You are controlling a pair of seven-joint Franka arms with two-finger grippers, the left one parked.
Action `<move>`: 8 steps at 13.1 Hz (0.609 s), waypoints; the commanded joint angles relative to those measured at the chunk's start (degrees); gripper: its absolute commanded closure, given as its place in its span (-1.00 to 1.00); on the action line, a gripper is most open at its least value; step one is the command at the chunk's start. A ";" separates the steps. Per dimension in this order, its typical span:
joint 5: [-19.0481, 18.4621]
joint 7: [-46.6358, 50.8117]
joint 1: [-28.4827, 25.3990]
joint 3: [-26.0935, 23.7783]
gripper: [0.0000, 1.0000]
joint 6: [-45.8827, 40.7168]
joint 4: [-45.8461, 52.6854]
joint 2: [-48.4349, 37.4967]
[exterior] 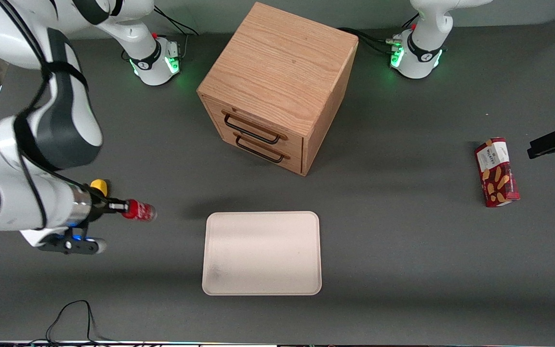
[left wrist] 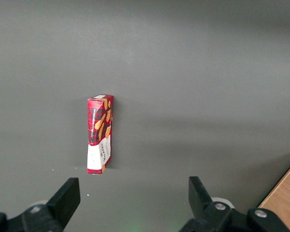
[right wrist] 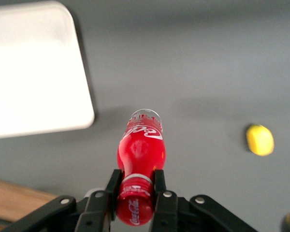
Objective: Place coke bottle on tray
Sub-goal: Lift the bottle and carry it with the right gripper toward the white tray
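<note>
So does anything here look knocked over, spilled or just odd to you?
Nothing is spilled or broken. The gripper holds the coke bottle by its neck, lifted off the table, short of the tray. Only the red biscuit box lies on its side toward the parked arm's end. A lemon sits loose near the bottle.
</note>
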State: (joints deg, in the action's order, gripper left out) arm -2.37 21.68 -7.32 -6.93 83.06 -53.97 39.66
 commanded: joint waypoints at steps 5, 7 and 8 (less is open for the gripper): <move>-0.88 13.12 -4.81 -0.19 1.00 16.68 5.19 9.38; -0.88 13.04 -5.16 -0.36 1.00 20.72 6.25 11.40; -0.88 13.04 -5.94 -0.28 1.00 23.52 6.25 12.45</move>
State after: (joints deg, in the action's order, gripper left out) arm -2.43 33.37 -12.22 -7.15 103.89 -51.88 49.16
